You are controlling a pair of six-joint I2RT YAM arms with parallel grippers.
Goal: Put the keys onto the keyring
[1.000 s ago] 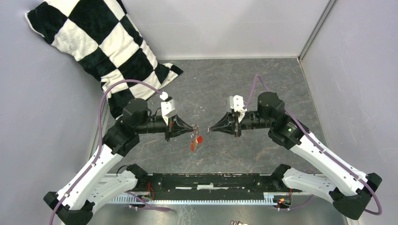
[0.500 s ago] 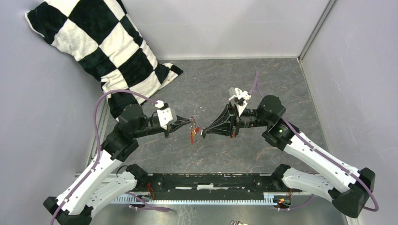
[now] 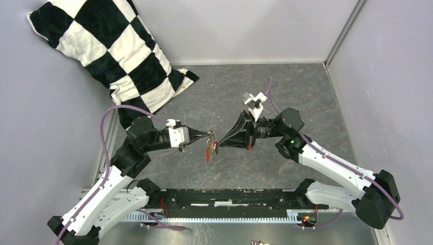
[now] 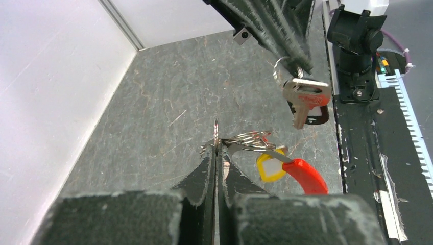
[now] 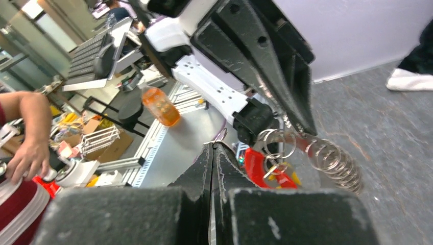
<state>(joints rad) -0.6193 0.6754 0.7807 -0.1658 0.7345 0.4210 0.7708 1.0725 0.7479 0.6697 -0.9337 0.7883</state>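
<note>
L arm [image 3: 98, 191] & R arm [image 3: 332, 163]: white shells, black joints/bases. Purple cable [image 3: 105, 125] loops off each wrist, w/ white cam block [image 3: 176, 137]. L gripper [image 3: 211, 135], R gripper [image 3: 218, 146]: black, tapered, scuffed. Green LED [image 3: 292, 141] on R elbow.

Illumination: bright, even, diffuse, from overhead; shadows on the grey table [image 3: 306, 87] faint and soft-edged. Top external view: sharp throughout. Left wrist view: left gripper [image 4: 216, 145] blurred at near range; small glints on keyring [image 4: 247, 138] and silvery key [image 4: 305, 99]. Right wrist view: right gripper [image 5: 213, 150] dark, soft; edges bowed, background hazy.
</note>
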